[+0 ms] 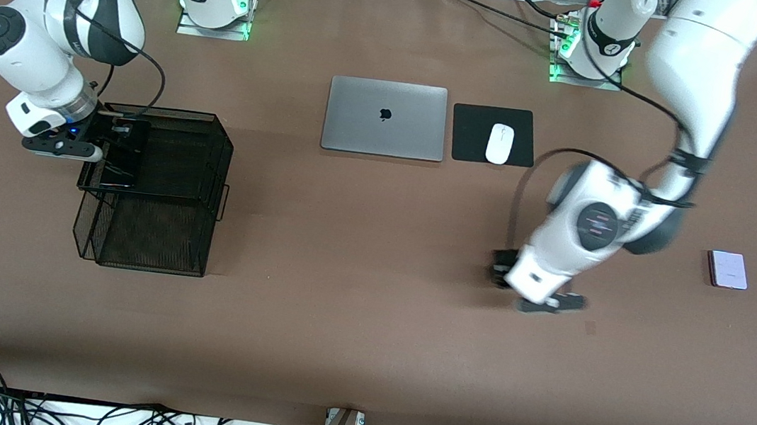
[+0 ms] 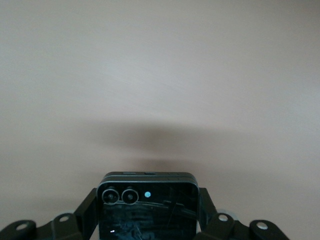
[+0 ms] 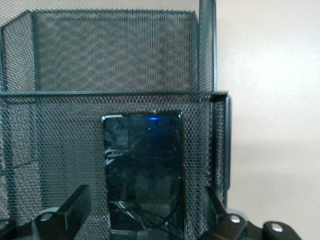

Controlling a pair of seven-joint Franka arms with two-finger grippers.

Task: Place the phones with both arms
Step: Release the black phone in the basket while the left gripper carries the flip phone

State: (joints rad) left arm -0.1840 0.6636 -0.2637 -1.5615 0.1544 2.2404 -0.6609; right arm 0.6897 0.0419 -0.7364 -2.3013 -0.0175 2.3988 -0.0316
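Two arms: both work at once, each with its own phone, which suits a task shared between them.
Surface (image 1: pixel 364 339): brown, broad, bare along the edge nearest the front camera.
Mesh tray (image 1: pixel 160 188): black, two-tiered, near the edge at the right arm's end; judged to be where the phones go.
Laptop (image 1: pixel 385 118): grey, lid down, mid-surface toward the bases' edge; clear of both arms.
Mouse pad (image 1: pixel 493 134): black, just beside the laptop, carrying a white mouse (image 1: pixel 499 144); no obstacle.
Right tool (image 3: pixel 145 212): over the tray's upper tier, fingers spread and released on either side of the long black phone.
Long black phone (image 3: pixel 144 172): lies flat on the upper tier's mesh, apparently just set down.
Left tool (image 2: pixel 148 220): above bare surface between pad and camera-side edge, clenched on the small black phone by its two side edges.
Small black phone (image 2: pixel 148 207): carried flat, lenses up, probably bound for the tray; the open stretch between is unobstructed.
Lavender phone (image 1: pixel 727 269): flat near the edge at the left arm's end, untouched.
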